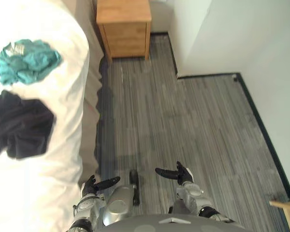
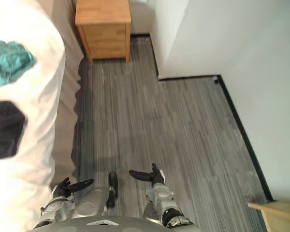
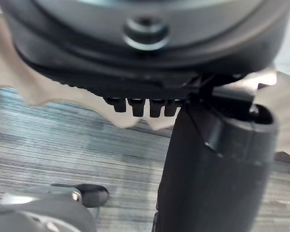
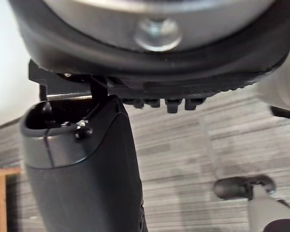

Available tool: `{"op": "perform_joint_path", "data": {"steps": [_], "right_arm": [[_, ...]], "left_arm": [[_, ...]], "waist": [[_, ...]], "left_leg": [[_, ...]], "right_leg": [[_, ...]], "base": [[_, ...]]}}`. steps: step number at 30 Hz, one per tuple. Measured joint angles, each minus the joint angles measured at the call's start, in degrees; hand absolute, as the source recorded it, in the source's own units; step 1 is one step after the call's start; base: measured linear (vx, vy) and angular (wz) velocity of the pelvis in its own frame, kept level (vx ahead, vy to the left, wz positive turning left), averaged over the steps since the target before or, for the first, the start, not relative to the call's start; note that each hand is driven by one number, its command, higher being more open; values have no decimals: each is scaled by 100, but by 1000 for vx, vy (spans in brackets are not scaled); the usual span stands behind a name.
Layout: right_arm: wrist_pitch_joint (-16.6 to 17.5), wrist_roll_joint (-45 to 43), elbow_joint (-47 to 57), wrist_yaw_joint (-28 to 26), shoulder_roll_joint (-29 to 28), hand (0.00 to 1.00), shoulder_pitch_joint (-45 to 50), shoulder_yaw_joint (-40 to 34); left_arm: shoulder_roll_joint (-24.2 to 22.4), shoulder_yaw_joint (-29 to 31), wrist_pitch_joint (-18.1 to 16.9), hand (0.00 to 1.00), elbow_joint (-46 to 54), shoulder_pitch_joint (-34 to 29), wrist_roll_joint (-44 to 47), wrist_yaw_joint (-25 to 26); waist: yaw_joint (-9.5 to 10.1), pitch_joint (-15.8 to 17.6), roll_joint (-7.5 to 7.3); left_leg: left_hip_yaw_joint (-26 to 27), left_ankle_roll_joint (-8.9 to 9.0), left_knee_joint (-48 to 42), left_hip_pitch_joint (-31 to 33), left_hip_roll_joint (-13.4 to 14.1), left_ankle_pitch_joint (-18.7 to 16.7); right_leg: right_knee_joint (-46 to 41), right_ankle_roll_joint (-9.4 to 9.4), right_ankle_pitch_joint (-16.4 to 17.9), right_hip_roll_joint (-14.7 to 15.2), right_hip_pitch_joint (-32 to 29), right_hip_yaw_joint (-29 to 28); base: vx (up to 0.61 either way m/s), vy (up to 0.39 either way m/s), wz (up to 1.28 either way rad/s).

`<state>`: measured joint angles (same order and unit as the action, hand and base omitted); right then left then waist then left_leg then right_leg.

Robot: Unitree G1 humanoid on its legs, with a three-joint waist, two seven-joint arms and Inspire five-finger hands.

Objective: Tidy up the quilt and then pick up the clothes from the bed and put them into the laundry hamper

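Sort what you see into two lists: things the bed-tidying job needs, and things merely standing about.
Job: white quilt, teal garment, black garment.
Standing about: wooden bedside cabinet, wooden furniture corner by the wall.

Plain white quilt (image 1: 43, 164). Teal garment (image 1: 26, 60) with a pale grey patch, toward the quilt's far edge; solid black garment (image 1: 21, 128) nearer. Beige bed skirt (image 1: 91, 111). Grey floor (image 1: 193, 130), finely striped. Honey-brown wooden nightstand (image 1: 124, 29). White walls (image 1: 217, 34), black skirting (image 1: 263, 130).
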<state>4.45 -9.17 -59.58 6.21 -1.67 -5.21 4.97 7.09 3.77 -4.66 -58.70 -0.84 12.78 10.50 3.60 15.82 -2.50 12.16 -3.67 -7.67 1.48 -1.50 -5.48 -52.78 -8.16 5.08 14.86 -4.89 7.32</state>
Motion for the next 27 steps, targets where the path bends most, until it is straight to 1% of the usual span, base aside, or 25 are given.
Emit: {"op": "perform_joint_path", "data": {"steps": [1,2,3,4,5,6,8,9,10,11,12,13,14,15,16,17,18,19,20,21,22,23,24,25,27], "right_arm": [[7,82,146,-25,0,100,11,-1],[22,154,211,-54,1,100,-44,-8],[32,187,206,-63,-6,100,-141,-47],[34,194,209,-61,-5,100,-196,-58],[44,195,214,-61,-6,100,-258,-89],[63,195,246,-59,-8,100,-250,-105],[81,192,331,-53,-6,100,-224,-109],[125,193,380,-48,12,100,-196,-126],[143,195,424,-49,28,100,-170,-126],[150,215,436,-48,37,100,-167,-163],[147,392,388,-52,74,100,-233,-266],[145,638,376,-55,124,100,-296,-385],[143,848,368,-55,142,100,-315,-475],[139,1136,339,-53,161,100,-317,-567],[100,1372,245,-50,205,100,-311,-624],[74,1479,193,-52,233,100,-311,-659],[-39,1567,127,-44,332,100,-312,-651],[-115,1556,63,-48,418,100,-313,-621],[-145,1553,42,-39,456,100,-311,-558],[-202,1547,-57,21,577,100,-328,-304],[-228,1548,-118,33,618,100,-333,-245],[-279,1544,-175,66,641,100,-389,-229],[-295,1542,-305,132,639,100,-395,-229],[-301,1545,-353,171,639,100,-390,-240],[-338,1541,-364,226,633,100,-370,-338]], "left_arm": [[-5,-127,-18,100,13,-15,-3,-9],[-27,-166,-11,100,14,39,-4,-23],[-77,-196,-2,100,17,99,-2,-28],[-115,-228,-6,100,21,112,-1,-26],[-206,-257,-4,100,29,135,-1,-27],[-278,-313,-2,100,40,150,-9,-17],[-313,-353,4,100,73,212,-16,-52],[-364,-346,4,100,71,252,-16,-63],[-393,-348,4,100,70,269,-16,-61],[-425,-348,4,100,56,268,-32,-62],[-443,-342,7,100,-30,307,-105,-77],[-504,-346,4,100,-41,361,-223,-79],[-549,-354,-3,100,-44,381,-277,-95],[-628,-358,-22,100,-93,369,-441,-120],[-714,-359,-21,100,-153,368,-492,-147],[-756,-355,-9,100,-175,362,-555,-152],[-808,-344,10,100,-158,362,-648,-186],[-829,-316,0,100,-114,379,-654,-194],[-832,-285,-6,100,-64,386,-653,-194],[-831,-263,-18,100,-19,371,-597,-177],[-832,-256,-23,100,-12,367,-589,-171],[-827,-196,-49,100,33,345,-556,-149],[-814,-138,-96,100,166,319,-524,-122],[-823,-113,-144,100,220,304,-459,-111],[-828,-41,-192,100,368,285,-322,-108]], "waist": [[-81,-37,35],[-113,-36,19],[-175,15,110],[-213,33,141],[-245,63,177],[-257,99,244],[-355,96,233],[-387,77,179],[-396,69,142],[-421,58,30],[-418,146,133],[-434,182,305],[-477,171,365],[-532,150,441],[-528,88,542],[-524,65,578],[-503,33,657],[-455,50,715],[-427,66,755],[-344,86,891],[-336,105,898],[-328,80,971],[-294,135,892],[-269,136,891],[-177,154,838]], "left_leg": [[-72,-20,46,-236,10,-125],[-132,-10,150,-428,39,-158],[-220,-7,266,-617,148,-162],[-289,-6,297,-698,233,-167],[-371,10,307,-849,394,-177],[-466,39,307,-985,532,-194],[-537,216,308,-1140,653,-312],[-574,295,308,-1233,639,-497],[-603,370,308,-1297,624,-614],[-699,536,311,-1521,619,-891],[-797,734,307,-1839,776,-1187],[-859,846,219,-1894,946,-1265],[-893,831,123,-1879,1028,-1254],[-996,795,-85,-1876,1110,-1162],[-997,791,-452,-1812,1279,-1012],[-1084,830,-710,-1729,1345,-916],[-1224,867,-1424,-1418,1443,-690],[-1349,953,-2366,-1003,1478,-249],[-1389,1132,-2855,-779,1506,118],[-1369,1430,-3988,-309,1663,682],[-1301,1432,-4465,-78,1752,452],[-1112,1366,-4925,232,1844,77],[-791,1289,-5090,518,1888,-344],[-635,1226,-5019,626,1905,-524],[23,1075,-3803,904,1748,-900]], "right_leg": [[-341,313,208,222,-321,510],[-286,502,349,305,-495,871],[159,597,521,238,-664,1301],[544,649,587,120,-703,1478],[1451,700,616,-197,-773,1661],[2545,629,524,-554,-836,1623],[4328,430,-21,-865,-945,1596],[4965,246,-392,-805,-1234,1551],[5089,202,-458,-741,-1420,1478],[5201,206,-474,-647,-1602,1268],[4948,311,-1169,-663,-1583,1026],[4543,343,-1320,-751,-1620,988],[4270,366,-1303,-793,-1662,952],[3832,683,-1074,-856,-1649,951],[3619,826,-802,-930,-1547,1099],[3590,849,-700,-977,-1467,1168],[3633,874,-550,-1076,-1282,1277],[3710,885,-452,-1135,-1078,1313],[3783,915,-404,-1180,-947,1304],[4217,933,-377,-1338,-470,1232],[4332,956,-364,-1381,-315,1227],[4453,994,-330,-1410,-87,1225],[4608,966,-245,-1401,230,1191],[4674,966,-247,-1386,385,1191],[4816,802,-164,-1182,865,1314]], "base": [[538,57,28],[639,15,35],[509,-43,32],[475,-97,38],[465,-156,37],[556,-230,44],[463,-249,51],[369,-234,44],[478,-321,45],[659,-475,48],[669,-497,65],[558,-454,63],[383,-384,66],[477,-492,59],[485,-474,49],[489,-423,36],[475,-344,22],[454,-306,11],[522,-198,-18],[424,-97,-23],[499,-84,-20],[406,-61,-2],[405,-56,1],[395,-14,0],[360,52,15]]}}
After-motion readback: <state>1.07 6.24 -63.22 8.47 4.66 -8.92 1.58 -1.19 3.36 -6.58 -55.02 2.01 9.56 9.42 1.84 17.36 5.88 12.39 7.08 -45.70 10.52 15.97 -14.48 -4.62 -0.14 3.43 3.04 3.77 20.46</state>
